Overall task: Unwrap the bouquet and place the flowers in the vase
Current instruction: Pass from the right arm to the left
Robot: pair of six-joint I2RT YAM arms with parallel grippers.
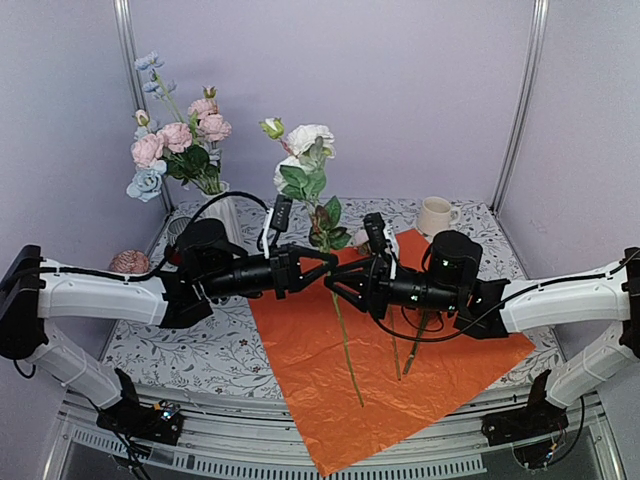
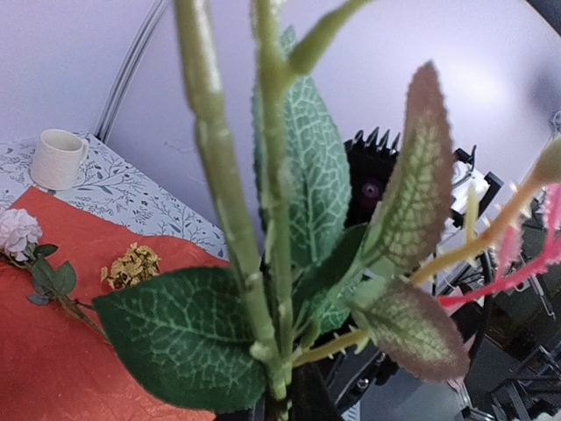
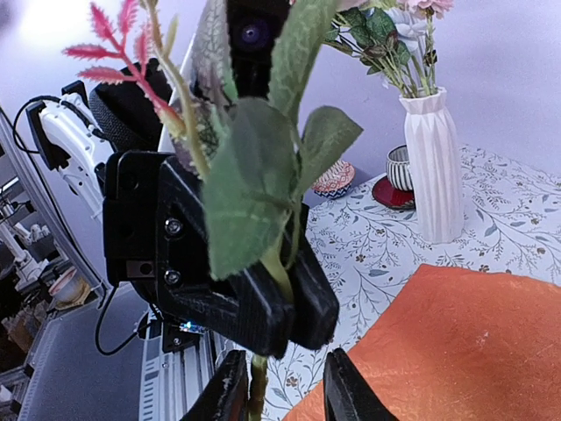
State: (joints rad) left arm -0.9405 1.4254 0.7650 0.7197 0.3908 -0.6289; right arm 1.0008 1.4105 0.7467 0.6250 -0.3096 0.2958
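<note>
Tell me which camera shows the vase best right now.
Right wrist. There the vase stands whole and unblocked, from base to wavy rim, with flowers in it. Top external catches only part of it, pale against the wall and behind the left arm. Left wrist does not show it at all.

A cream mug (image 1: pixel 436 215) stands at the far right of the tabletop (image 1: pixel 170 345), which carries a grey leaf pattern. A striped grey cup (image 3: pixel 400 166) sits on a red saucer (image 3: pixel 390 195). A small round patterned thing (image 1: pixel 130 262) lies at the left edge.
</note>
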